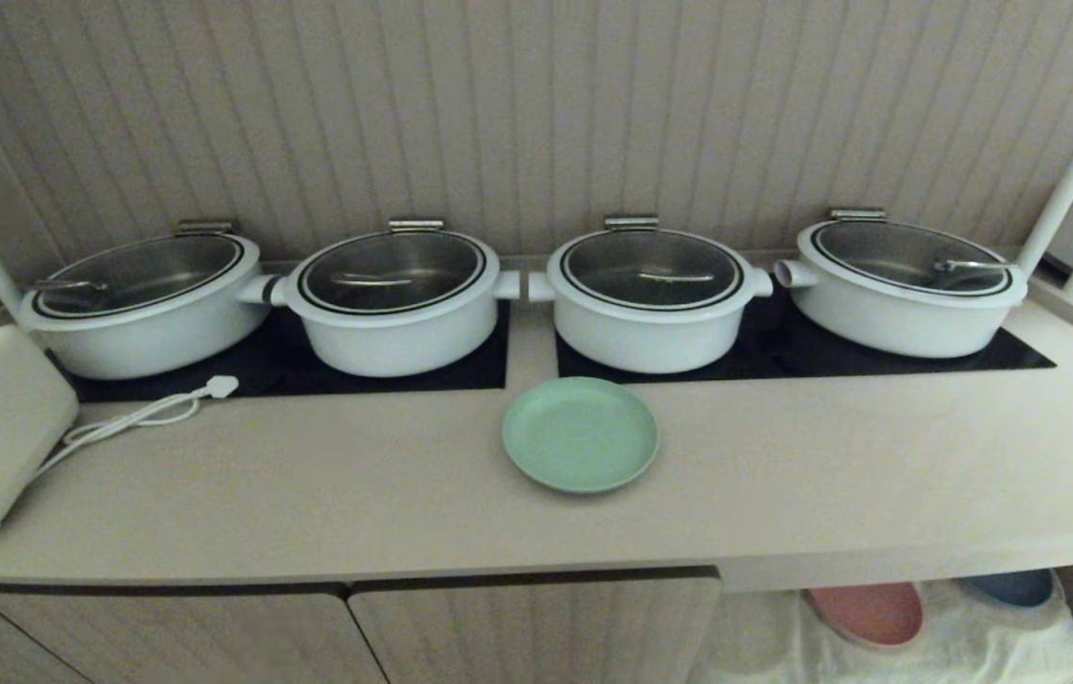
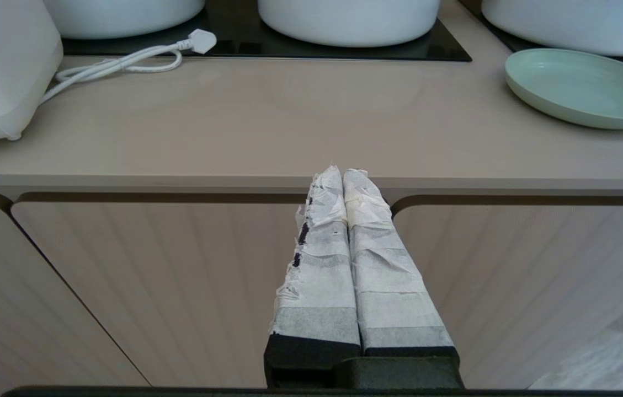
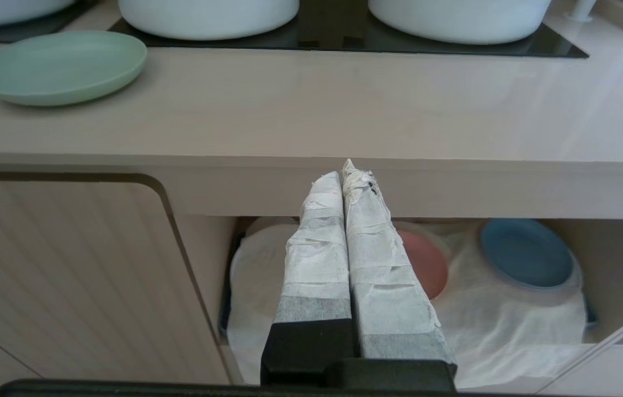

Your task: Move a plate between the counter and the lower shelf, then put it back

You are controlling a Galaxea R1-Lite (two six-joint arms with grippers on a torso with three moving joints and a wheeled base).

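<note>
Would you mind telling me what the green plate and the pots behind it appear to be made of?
The plate looks like matte plastic: an even mint colour with only a soft sheen, though glazed ceramic cannot be ruled out. The pots appear to be white enamelled or coated metal, smooth and faintly glossy, with glass lids that you can see through.

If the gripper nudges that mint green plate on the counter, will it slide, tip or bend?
The plate looks like rigid matte plastic, so probably stiff and light. It lies flat on the smooth counter, so a nudge would likely slide it. Its shallow rim suggests little tipping risk.
</note>
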